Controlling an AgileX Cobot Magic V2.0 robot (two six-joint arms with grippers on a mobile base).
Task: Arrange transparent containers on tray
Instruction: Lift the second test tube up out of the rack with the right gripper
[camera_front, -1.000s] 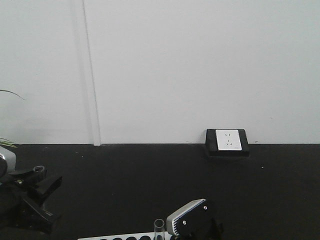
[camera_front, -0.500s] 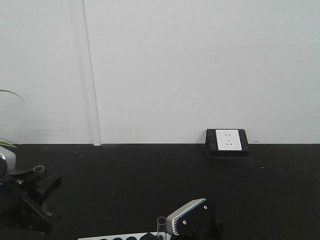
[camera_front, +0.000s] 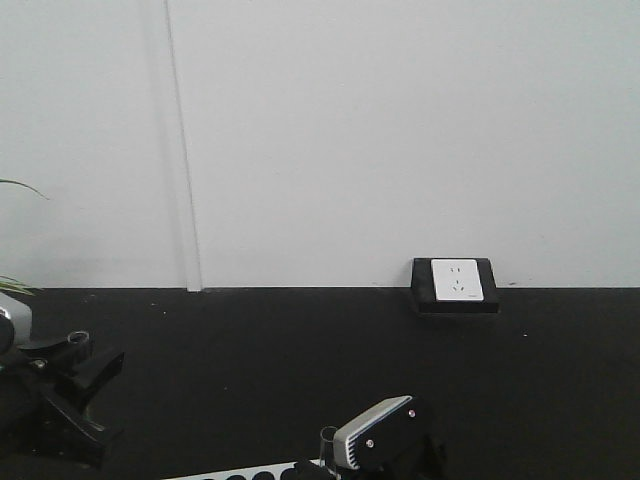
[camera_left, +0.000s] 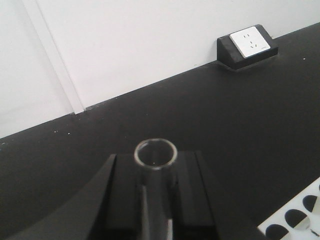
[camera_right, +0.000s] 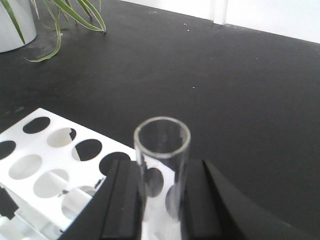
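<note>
In the left wrist view, my left gripper (camera_left: 156, 167) is shut on a clear glass test tube (camera_left: 155, 200), which stands upright between the black fingers with its open rim on top. My right gripper (camera_right: 161, 172) is likewise shut on a second upright test tube (camera_right: 162, 150), its lower part still in a white holed rack (camera_right: 45, 150). The front view shows the left gripper (camera_front: 70, 365) at the far left and the right gripper's body (camera_front: 385, 435) at the bottom centre, with a tube rim (camera_front: 328, 434) beside it. The yellow tray is out of view.
A black tabletop (camera_front: 250, 360) runs back to a white wall. A black wedge-shaped socket box (camera_front: 456, 282) sits against the wall at the right. A potted plant (camera_right: 75, 15) stands at the far left. The rack's edge (camera_front: 240, 472) shows at the bottom.
In the front view the tube rim beside the right gripper has shifted slightly right, closer to the gripper body. The left gripper has barely moved.
</note>
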